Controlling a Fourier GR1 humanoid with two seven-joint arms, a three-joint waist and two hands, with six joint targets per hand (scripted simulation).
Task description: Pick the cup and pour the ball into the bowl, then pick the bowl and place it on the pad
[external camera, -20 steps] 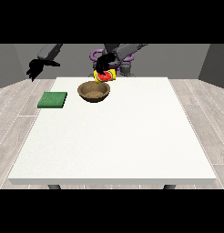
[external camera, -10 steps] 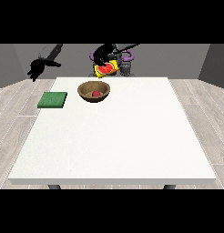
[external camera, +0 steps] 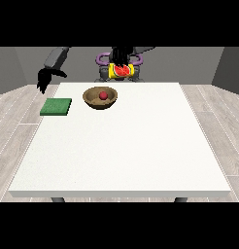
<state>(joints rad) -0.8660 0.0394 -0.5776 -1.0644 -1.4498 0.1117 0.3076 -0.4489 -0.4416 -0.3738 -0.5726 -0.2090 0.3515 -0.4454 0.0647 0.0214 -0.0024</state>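
A brown wooden bowl (external camera: 100, 98) stands on the table's far side with a red ball (external camera: 103, 95) inside it. Above and behind the bowl, the hand at the view's right (external camera: 121, 57) is shut on a yellow cup (external camera: 121, 71) with a watermelon picture, held on its side in the air. The green pad (external camera: 56, 106) lies flat to the left of the bowl. The hand at the view's left (external camera: 44, 78) hangs above the table's far left corner, behind the pad, with relaxed fingers pointing down and nothing in it.
The white table (external camera: 126, 151) stretches towards the camera. The robot's body (external camera: 119, 68) stands right behind the far edge, close to the held cup.
The hand with the cup rose and drew back from over the bowl; the ball now lies in the bowl. The hand at the view's left sank slightly toward the table corner.
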